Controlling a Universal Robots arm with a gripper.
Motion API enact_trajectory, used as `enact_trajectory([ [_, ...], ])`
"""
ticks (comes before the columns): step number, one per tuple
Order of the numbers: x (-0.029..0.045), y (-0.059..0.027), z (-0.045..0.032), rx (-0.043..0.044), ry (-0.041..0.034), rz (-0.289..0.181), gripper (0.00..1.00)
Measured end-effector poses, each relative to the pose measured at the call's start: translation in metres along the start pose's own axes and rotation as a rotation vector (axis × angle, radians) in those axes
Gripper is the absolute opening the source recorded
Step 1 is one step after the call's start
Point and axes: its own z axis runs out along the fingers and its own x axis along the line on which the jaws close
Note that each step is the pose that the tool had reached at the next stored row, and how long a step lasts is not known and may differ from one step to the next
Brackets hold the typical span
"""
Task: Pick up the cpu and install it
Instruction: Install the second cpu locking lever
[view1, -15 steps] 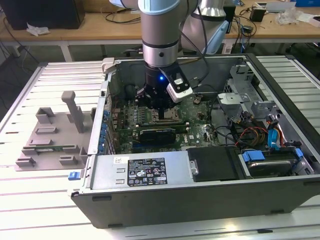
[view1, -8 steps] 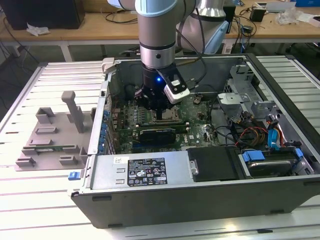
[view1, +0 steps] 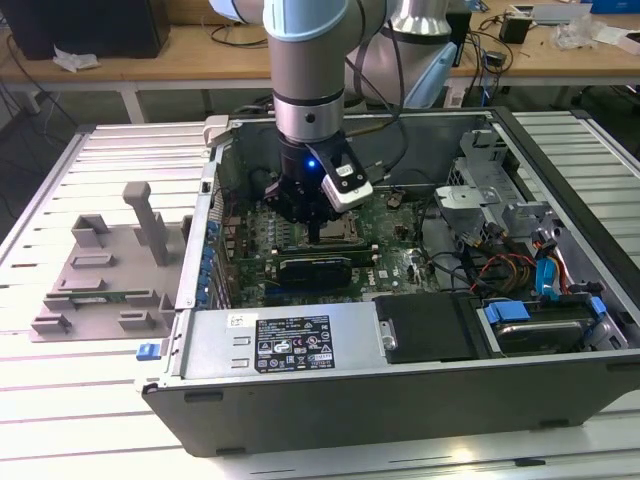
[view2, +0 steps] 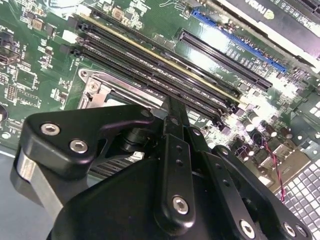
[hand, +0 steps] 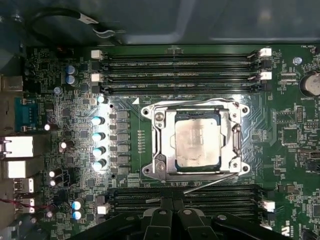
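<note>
The cpu (hand: 197, 145), a small square chip with a shiny silver top, lies flat inside the metal-framed socket (hand: 156, 150) on the green motherboard. A thin metal lever (hand: 210, 183) runs slanted along one edge of the socket. In the exterior view my gripper (view1: 315, 236) reaches down into the open computer case, just above the socket area. In both wrist views its black fingers (hand: 161, 220) stand close together with nothing between them, a short way off the cpu and not touching it. The gripper (view2: 170, 107) hovers over the socket frame's edge beside the memory slots.
Memory slots (hand: 180, 65) flank the socket on two sides. A black graphics card (view1: 315, 268) and the power supply (view1: 300, 340) sit near the case's front wall. Cables (view1: 500, 270) and drive bays crowd the exterior view's right. A grey fixture tray (view1: 100, 270) lies outside at the exterior view's left.
</note>
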Motion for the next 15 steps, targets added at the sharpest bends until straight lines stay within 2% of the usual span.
enact_trajectory([
  [4, 0.007, -0.0004, 0.004, -0.0021, -0.005, 0.0, 0.11],
  [8, 0.0087, -0.0026, 0.0067, -0.0056, -0.0089, 0.0, 0.11],
  [11, 0.0087, -0.0077, 0.0077, -0.0309, -0.0097, 0.001, 0.11],
  [12, 0.0086, -0.0101, 0.0079, -0.0464, -0.0104, 0.001, 0.11],
  [13, 0.0087, -0.014, 0.0082, -0.0728, -0.0115, 0.002, 0.11],
  [14, 0.0088, -0.0165, 0.0085, -0.0861, -0.0123, 0.002, 0.11],
  [15, 0.0093, -0.0206, 0.0091, -0.1086, -0.0144, 0.003, 0.11],
])
